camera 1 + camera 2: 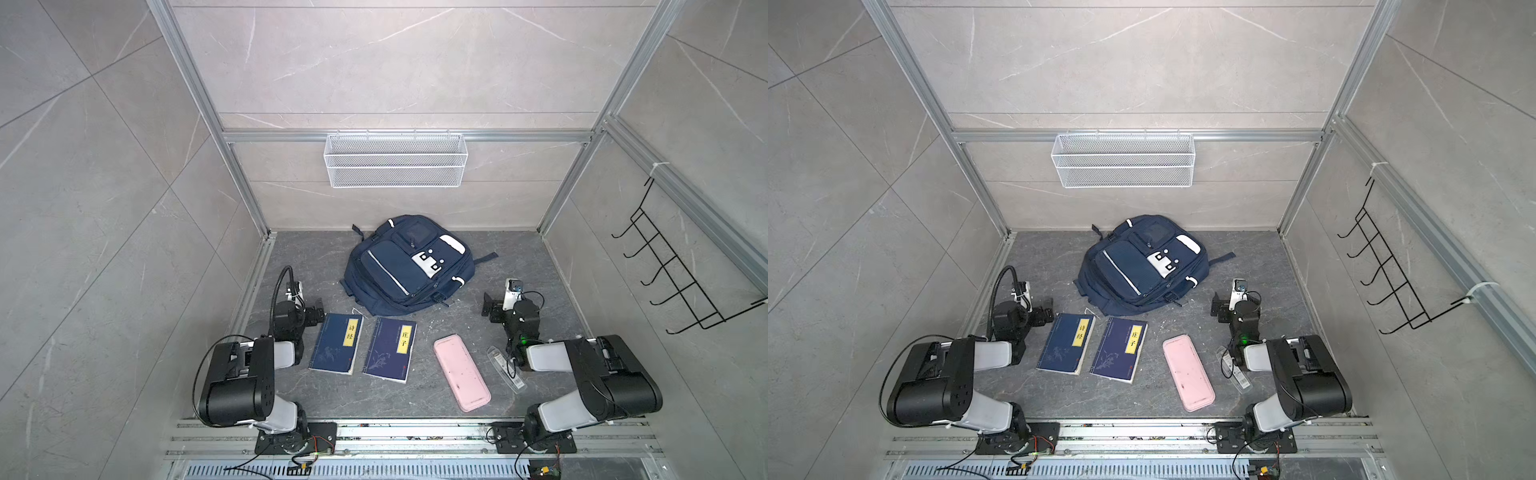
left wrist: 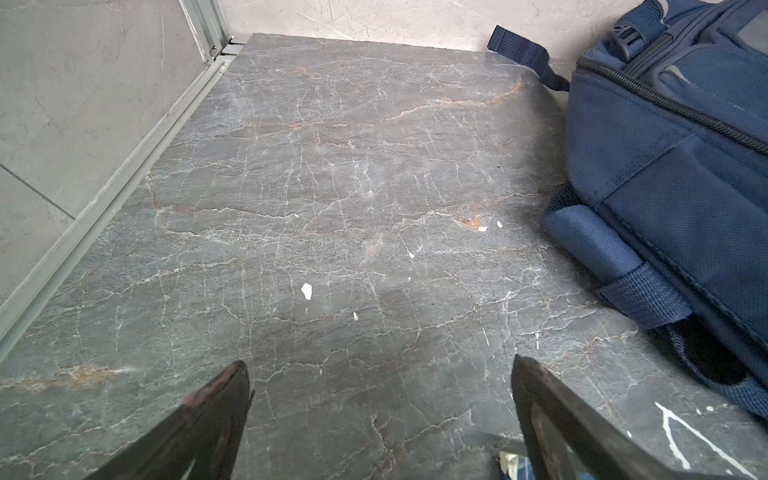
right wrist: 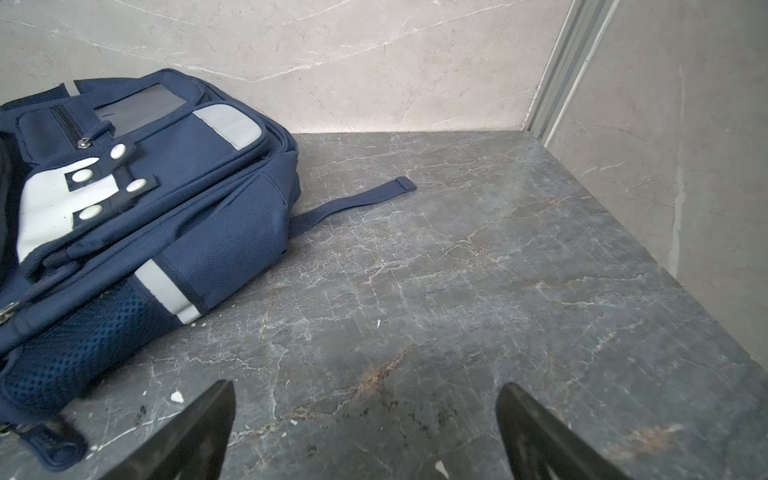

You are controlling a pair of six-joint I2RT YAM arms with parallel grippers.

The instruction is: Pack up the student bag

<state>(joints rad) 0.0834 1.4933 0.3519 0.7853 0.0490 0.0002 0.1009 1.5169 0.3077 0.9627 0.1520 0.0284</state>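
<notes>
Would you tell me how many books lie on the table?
2. The left book lies beside the left arm; the right book lies next to it, toward the pink case. None looks hidden.

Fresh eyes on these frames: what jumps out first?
The navy student bag lies front-up at the back middle of the dark marble table. In front of it runs a row: a blue book, a second blue book, then a pink case. The left gripper and right gripper flank the bag, open and empty.
</notes>
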